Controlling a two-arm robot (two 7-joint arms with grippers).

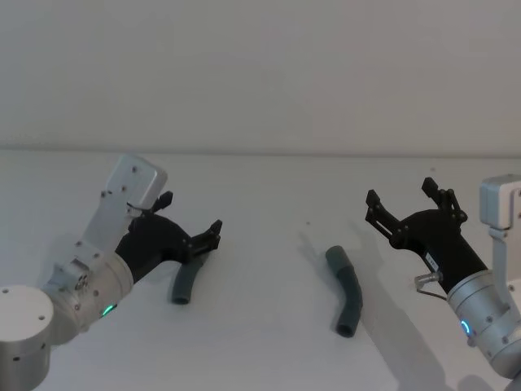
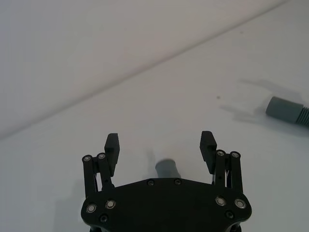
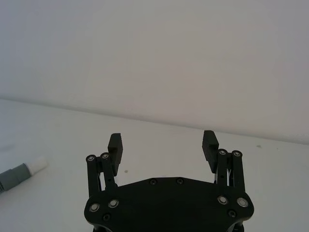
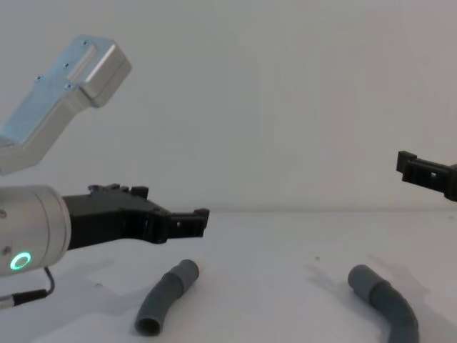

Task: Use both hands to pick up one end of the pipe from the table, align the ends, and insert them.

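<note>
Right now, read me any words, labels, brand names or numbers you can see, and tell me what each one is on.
None: no words, labels, brands or numbers can be read.
The left pipe piece and the right pipe piece are plain dark grey.
The left gripper and the right gripper, both open, are bare black plastic with screw heads.
The table is unmarked white.

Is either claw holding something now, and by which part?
Nothing is held. The left claw is open over the left pipe piece; the right claw is open too, in the air.
</note>
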